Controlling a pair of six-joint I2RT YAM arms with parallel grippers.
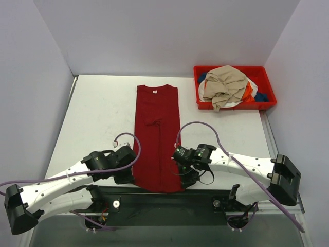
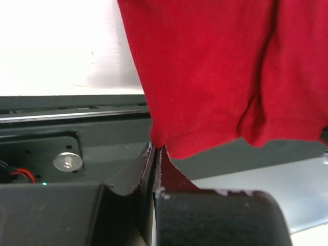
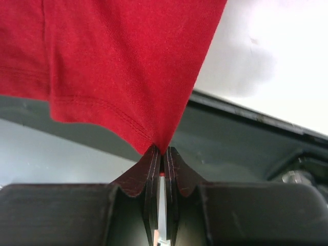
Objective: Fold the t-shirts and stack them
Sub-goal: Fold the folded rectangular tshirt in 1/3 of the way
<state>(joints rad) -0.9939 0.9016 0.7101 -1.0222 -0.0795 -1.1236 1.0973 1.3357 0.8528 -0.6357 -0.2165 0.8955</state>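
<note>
A dark red t-shirt [image 1: 157,134] lies lengthwise down the middle of the table, sides folded in to a narrow strip, its collar with a small white label at the far end. My left gripper [image 1: 132,177] is shut on the shirt's near left hem corner [image 2: 164,143]. My right gripper [image 1: 184,177] is shut on the near right hem corner [image 3: 159,143]. Both corners hang just off the table's near edge. More t-shirts [image 1: 226,85], tan on top with orange, white and blue beneath, lie heaped in a red bin.
The red plastic bin [image 1: 267,77] stands at the far right corner of the table. White walls close the left, back and right sides. A dark rail [image 1: 169,203] with the arm bases runs along the near edge.
</note>
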